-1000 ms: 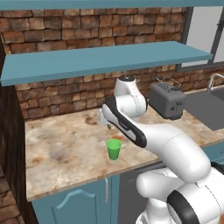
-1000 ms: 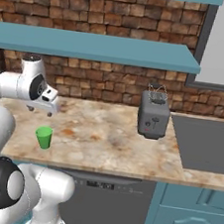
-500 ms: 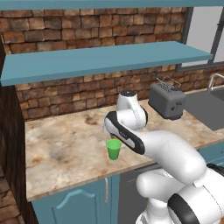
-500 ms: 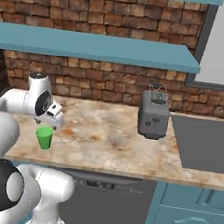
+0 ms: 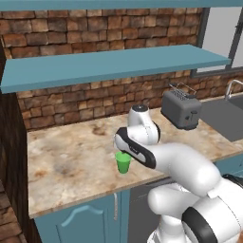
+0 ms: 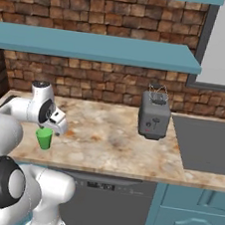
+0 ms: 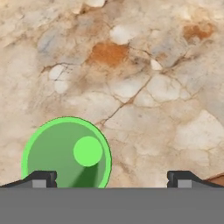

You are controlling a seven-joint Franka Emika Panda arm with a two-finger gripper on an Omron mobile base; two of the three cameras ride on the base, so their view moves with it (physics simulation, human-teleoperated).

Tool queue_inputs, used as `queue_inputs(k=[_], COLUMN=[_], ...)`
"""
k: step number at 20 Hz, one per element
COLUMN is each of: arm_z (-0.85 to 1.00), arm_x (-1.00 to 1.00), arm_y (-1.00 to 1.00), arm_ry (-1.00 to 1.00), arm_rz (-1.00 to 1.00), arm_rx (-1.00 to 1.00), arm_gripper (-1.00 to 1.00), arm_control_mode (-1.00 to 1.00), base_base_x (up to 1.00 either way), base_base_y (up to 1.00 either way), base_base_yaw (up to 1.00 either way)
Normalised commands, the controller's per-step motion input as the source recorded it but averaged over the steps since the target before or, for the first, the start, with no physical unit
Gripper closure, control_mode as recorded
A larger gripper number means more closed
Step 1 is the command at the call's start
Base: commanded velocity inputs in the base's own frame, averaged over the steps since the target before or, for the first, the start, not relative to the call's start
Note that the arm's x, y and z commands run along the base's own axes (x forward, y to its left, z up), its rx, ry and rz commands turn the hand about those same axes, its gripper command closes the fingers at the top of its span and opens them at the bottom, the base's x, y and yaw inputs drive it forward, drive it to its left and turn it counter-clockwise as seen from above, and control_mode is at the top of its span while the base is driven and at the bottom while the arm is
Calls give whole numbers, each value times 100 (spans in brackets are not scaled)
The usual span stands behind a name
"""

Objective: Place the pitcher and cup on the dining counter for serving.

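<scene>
The green cup (image 5: 123, 162) stands upright on the marbled counter (image 5: 71, 161), close to its front edge and towards its left end, well apart from the grey toaster (image 5: 180, 109) that sits near the back edge beside the sink (image 6: 205, 144). The gripper (image 7: 111, 178) hangs directly above the counter, pointing straight down, its jaws spread wide and grasping nothing. Seen from the hand, the cup's open mouth (image 7: 66, 153) lies beside one fingertip (image 7: 41, 177), off to one side of the gap between the jaws; bare stone lies under the rest of that gap. A teal shelf (image 6: 98, 47) runs along the brick wall above the counter.
</scene>
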Motion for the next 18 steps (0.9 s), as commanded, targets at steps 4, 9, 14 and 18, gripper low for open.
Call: queue_inputs(k=[4,9,14,18], arm_z=[-13,-20,-24,-27], arm_x=[2,9,3,0], arm_y=[0,0,0,0], arm_ry=[5,5,5,3], arm_rz=[0,0,0,0], arm_rx=[0,0,0,0], arm_gripper=[-100,-100,-100,-100], arm_control_mode=[-100,-100,-100,-100], base_base_x=[0,0,0,0], base_base_y=[0,0,0,0], base_base_yaw=[0,0,0,0])
